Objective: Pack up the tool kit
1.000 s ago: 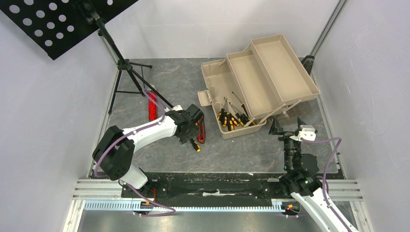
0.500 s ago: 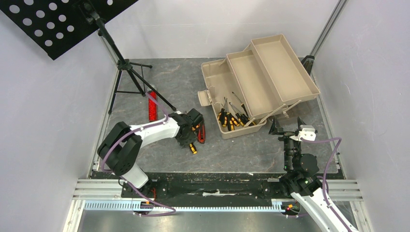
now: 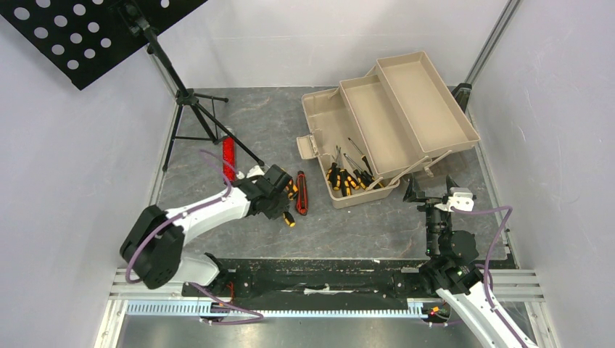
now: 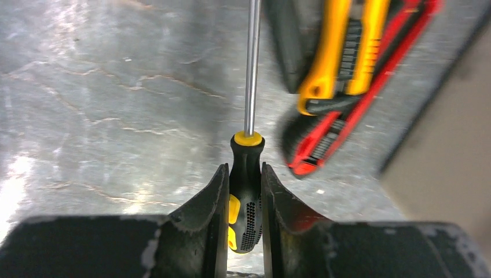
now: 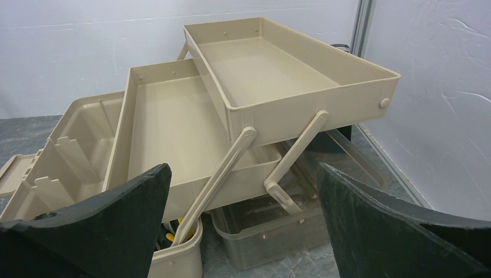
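At the lower middle of the left wrist view, the screwdriver (image 4: 245, 162) on the table (image 4: 116, 87) is pinched by the left gripper (image 4: 244, 174) at its handle alone, so it could be pivoted and dropped when lifted toward the toolbox (image 3: 428, 94); the right gripper (image 5: 243, 168) is spread wide.

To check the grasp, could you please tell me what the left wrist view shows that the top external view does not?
Only the wrist view: the left hand closed on both sides of the screwdriver handle. Only the top view: the toolbox with trays folded out, screwdrivers inside, the open right hand, the music stand. Both: that screwdriver beside the utility knives on the table.
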